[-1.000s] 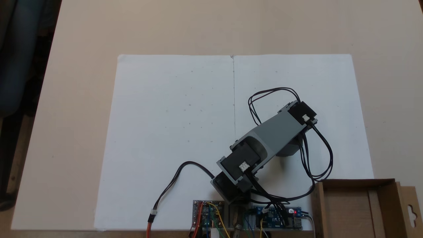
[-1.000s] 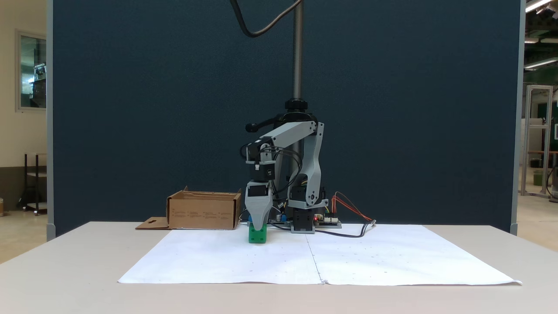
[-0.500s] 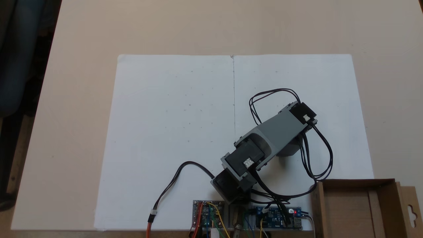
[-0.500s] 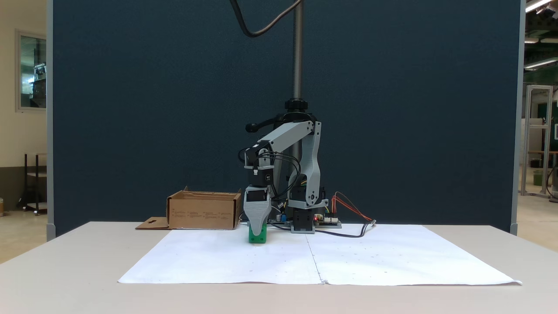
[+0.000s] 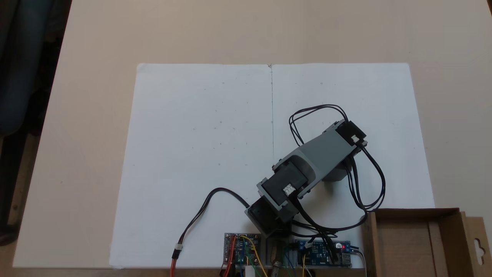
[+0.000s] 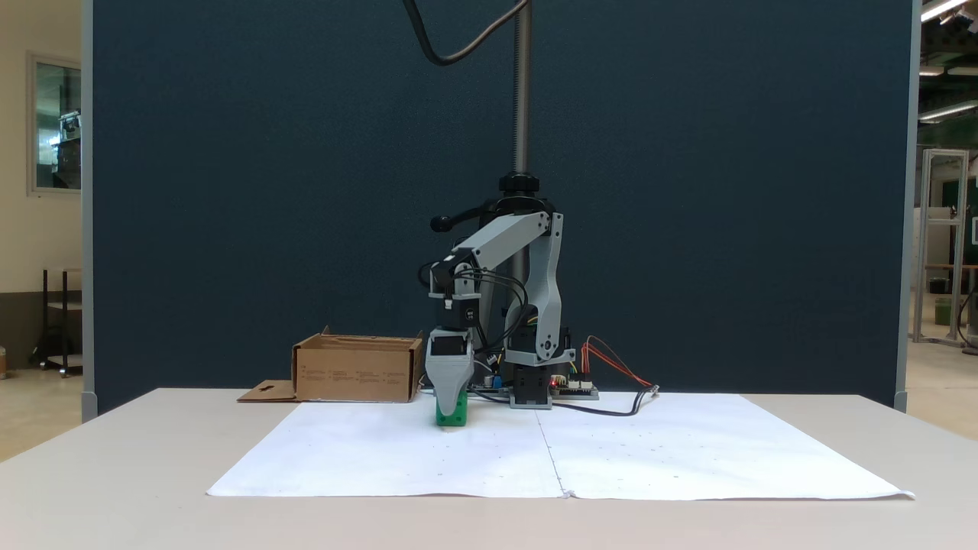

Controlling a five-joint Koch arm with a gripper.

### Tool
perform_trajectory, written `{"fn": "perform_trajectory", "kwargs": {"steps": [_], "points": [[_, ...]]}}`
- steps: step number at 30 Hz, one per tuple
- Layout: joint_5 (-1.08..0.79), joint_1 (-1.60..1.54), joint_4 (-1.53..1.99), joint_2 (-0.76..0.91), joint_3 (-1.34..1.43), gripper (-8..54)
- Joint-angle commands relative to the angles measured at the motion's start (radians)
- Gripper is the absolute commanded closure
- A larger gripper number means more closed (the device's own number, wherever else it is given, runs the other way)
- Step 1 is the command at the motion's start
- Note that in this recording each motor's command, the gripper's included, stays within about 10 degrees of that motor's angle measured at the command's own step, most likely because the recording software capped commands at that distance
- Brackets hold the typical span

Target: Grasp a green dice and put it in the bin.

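End effector (image 6: 450, 403) tip covers green dice (image 6: 452, 415) top; jaws unclear.

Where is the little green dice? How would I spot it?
Find the white paper sheet on the table, then the gray robot arm behind it. Under the gripper sits the green dice, the one bright green cube, far smaller than the cardboard box.
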Motion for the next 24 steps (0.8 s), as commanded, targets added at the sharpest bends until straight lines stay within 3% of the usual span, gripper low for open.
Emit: {"fn": "perform_trajectory", "kwargs": {"steps": [1,24], "points": [[0.006,0.006,-0.040,0.008,-0.002,2.4],[0.005,0.006,-0.106,-0.014,0.034,4.6]]}}
